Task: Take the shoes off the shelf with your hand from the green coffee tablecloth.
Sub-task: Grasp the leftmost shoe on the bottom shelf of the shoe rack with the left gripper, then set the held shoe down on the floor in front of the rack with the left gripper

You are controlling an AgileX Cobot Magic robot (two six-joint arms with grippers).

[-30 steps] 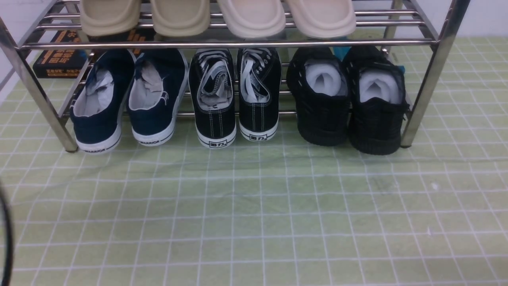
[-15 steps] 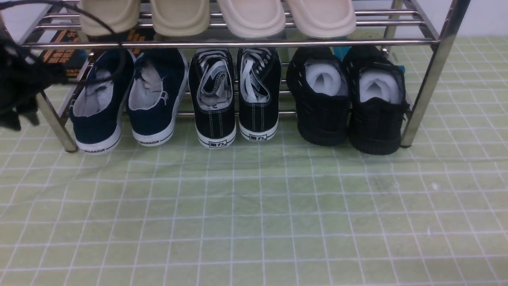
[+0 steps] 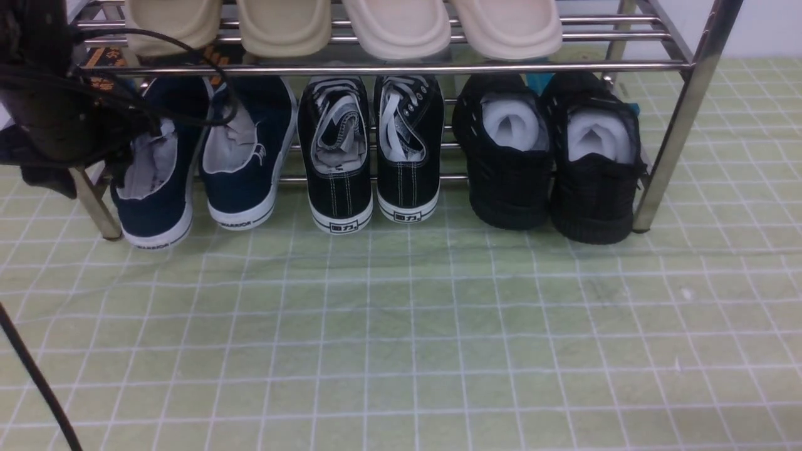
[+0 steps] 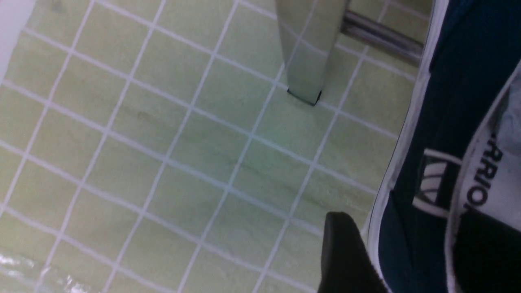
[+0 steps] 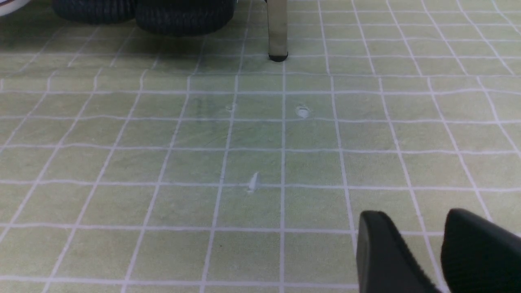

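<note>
The shoes, a navy pair with white soles, sit at the left end of the chrome shelf's (image 3: 401, 67) lower tier, heels toward me: left shoe (image 3: 156, 210), right shoe (image 3: 247, 188). My left arm (image 3: 44, 106) hangs over the shelf's left end. In the left wrist view my left gripper (image 4: 407, 254) is open astride the left shoe's (image 4: 443, 101) outer side wall, one finger (image 4: 346, 252) outside by the sole and the other inside the opening. My right gripper (image 5: 419, 244) hovers open over the green coffee tablecloth (image 3: 401, 326), holding nothing.
Black lace-up sneakers (image 3: 369, 156) and all-black knit shoes (image 3: 551, 175) fill the rest of the lower tier. Beige slippers (image 3: 344, 28) lie on the upper tier. The shelf's left front leg (image 4: 305, 49) stands close beside my left gripper. A black cable (image 3: 37, 388) crosses the lower left corner.
My left arm has come in from the left edge and reached the left navy shoe, with its jaws opened around the side wall. The shoe's heel has shifted slightly.
</note>
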